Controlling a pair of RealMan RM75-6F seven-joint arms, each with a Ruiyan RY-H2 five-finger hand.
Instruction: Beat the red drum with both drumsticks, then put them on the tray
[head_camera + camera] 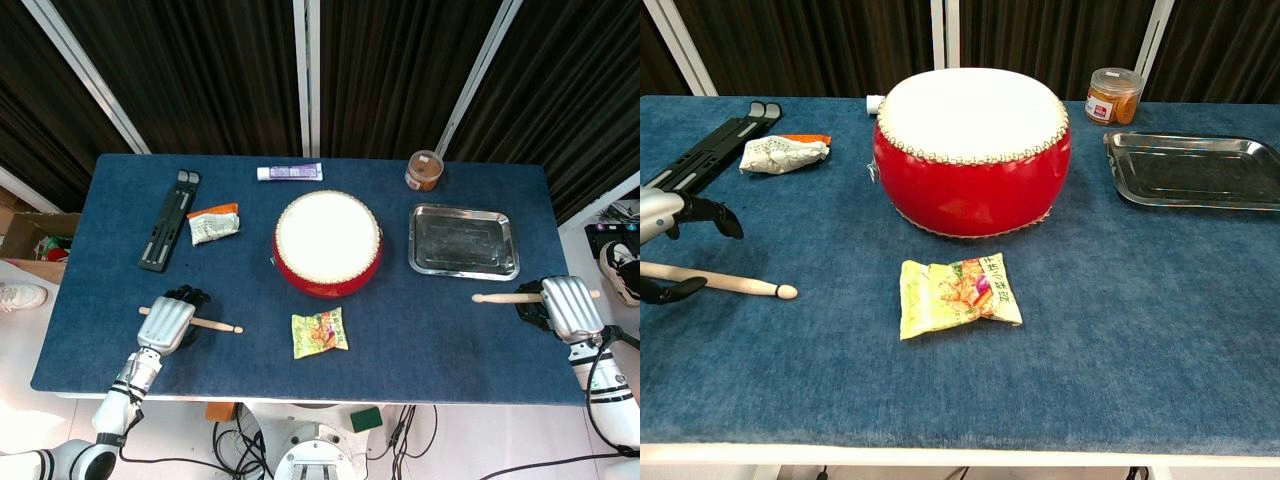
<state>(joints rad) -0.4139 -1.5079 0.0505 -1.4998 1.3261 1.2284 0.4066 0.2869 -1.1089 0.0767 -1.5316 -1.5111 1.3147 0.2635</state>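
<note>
Head view. The left hand (167, 322) lies over a wooden drumstick (214, 324) on the blue surface (430, 340); its fingers are spread, so an actual grip cannot be confirmed. The stick's tip points away from this hand toward a yellow snack packet (320, 333). The red drum (328, 243) stands well ahead of the hand. The right hand (566, 305) is closed around a second drumstick (505, 297), whose tip points inward; the steel tray (463, 241) lies just ahead of it.

Chest view. Part of the left hand appears at the frame edge, its dark fingers arched apart above the drumstick (735, 284), which lies flat on the surface. The drum (972, 150) stands beyond the packet (956, 292); the tray (1196, 170) lies far to the side.
</note>
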